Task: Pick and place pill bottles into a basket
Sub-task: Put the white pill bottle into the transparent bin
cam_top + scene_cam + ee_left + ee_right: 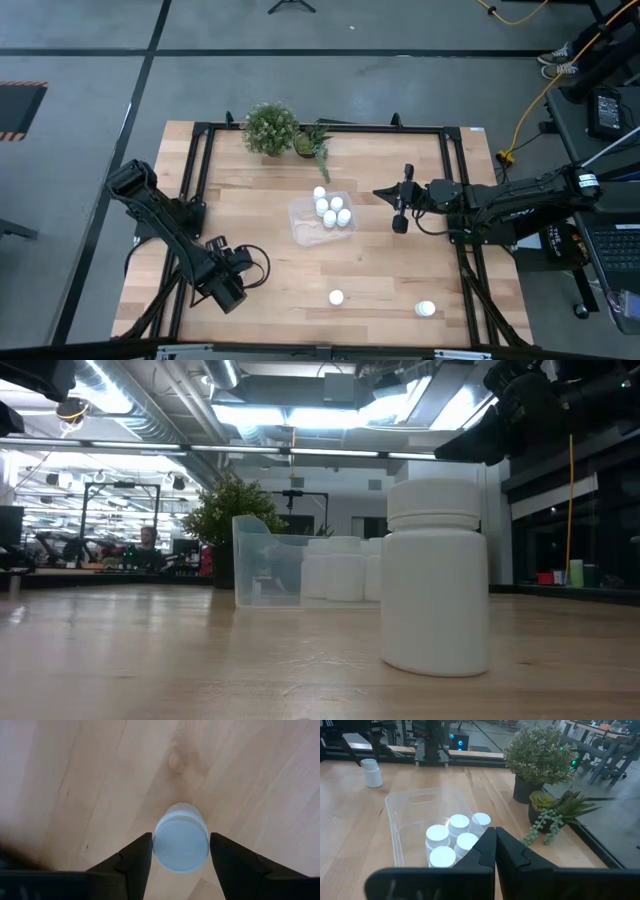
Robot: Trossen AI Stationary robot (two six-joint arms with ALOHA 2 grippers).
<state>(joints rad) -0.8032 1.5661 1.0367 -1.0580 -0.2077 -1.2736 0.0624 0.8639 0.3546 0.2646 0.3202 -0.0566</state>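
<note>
Clear basket point(304, 222) holding four pill bottles point(331, 210), a fifth just outside it, left tool point(180, 851) open around a sixth.

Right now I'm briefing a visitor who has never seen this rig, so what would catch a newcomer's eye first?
Probably the cluster of white pill bottles in the clear basket at the table's middle, with the right gripper shut beside it. Then the left gripper near the front left, its fingers straddling one upright bottle. Two stray bottles wait along the front edge.
</note>
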